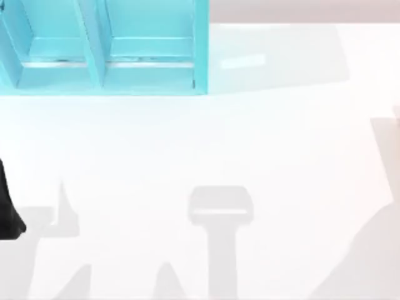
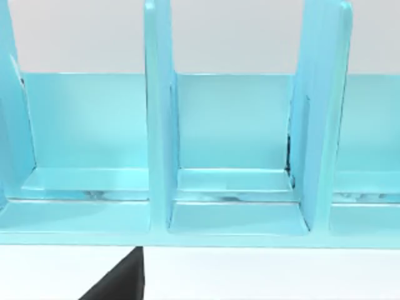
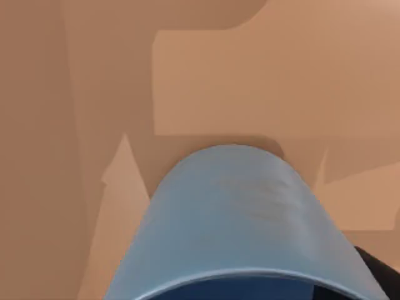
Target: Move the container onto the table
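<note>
The blue container [image 3: 244,219] sits right under my right wrist camera, above a brownish surface, apparently carried toward the bench [image 1: 206,144]. Whether my right pincer grips it, I cannot tell. My left arm idles at nine o'clock, facing the turquoise shelf [image 1: 100,50].

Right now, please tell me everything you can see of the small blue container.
The container appears in the right wrist view as a smooth light-blue cup, plastic by its look. It lies close under the camera, its rounded wall widening toward a darker blue rim at the picture's lower edge. Behind it is a tan surface with shadows. What holds or touches it cannot be told.
</note>
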You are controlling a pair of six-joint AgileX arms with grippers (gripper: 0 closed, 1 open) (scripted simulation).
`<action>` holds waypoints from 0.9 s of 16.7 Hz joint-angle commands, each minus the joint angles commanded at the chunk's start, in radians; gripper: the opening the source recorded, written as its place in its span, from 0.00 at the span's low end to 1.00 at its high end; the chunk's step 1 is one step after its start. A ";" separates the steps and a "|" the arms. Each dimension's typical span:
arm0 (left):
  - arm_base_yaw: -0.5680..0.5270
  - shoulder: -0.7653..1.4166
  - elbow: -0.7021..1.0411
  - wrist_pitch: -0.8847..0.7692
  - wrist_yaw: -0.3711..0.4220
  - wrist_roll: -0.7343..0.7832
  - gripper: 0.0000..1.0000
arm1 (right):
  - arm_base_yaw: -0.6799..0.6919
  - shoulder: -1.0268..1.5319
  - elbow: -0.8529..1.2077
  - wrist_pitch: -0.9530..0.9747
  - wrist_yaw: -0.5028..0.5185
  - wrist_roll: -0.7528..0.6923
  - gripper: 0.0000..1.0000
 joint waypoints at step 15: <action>0.000 0.000 0.000 0.000 0.000 0.000 1.00 | 0.268 -0.214 0.120 -0.339 -0.002 0.269 0.00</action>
